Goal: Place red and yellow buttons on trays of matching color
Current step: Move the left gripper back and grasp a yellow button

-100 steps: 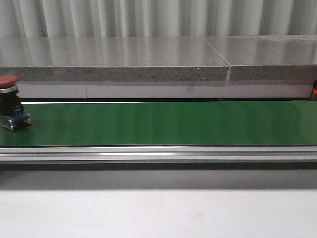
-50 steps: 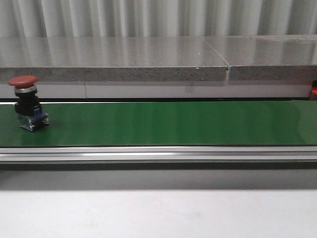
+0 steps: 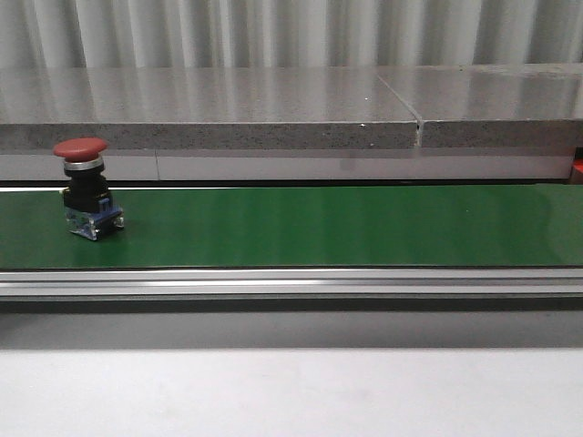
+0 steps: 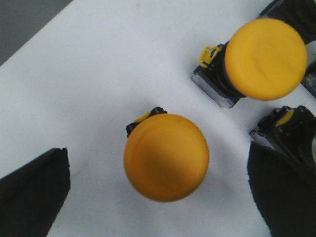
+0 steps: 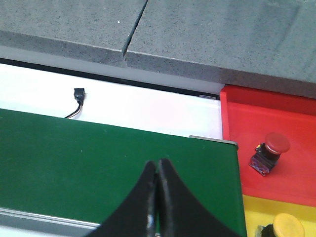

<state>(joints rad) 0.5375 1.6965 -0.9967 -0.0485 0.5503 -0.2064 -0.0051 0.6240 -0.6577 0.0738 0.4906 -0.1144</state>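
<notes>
Red button (image 3: 86, 189) now further right on green belt (image 3: 319, 225) than second ago, at 9 o'clock of front view; belt carries it. Left gripper (image 4: 158, 197) spread over yellow button (image 4: 166, 157), holds nothing. Right gripper (image 5: 157, 197) pressed together, empty, above belt; red tray (image 5: 276, 118) at its 2 o'clock. Pickup soon possible.

The green belt (image 3: 319, 226) looked smooth with a faint sheen, edged by a brushed metal rail (image 3: 291, 283). Behind it the speckled stone slab (image 3: 209, 109) shone glossily. The yellow button (image 4: 166, 157) had a matt plastic cap; the red tray (image 5: 276, 128) was smooth plastic.
</notes>
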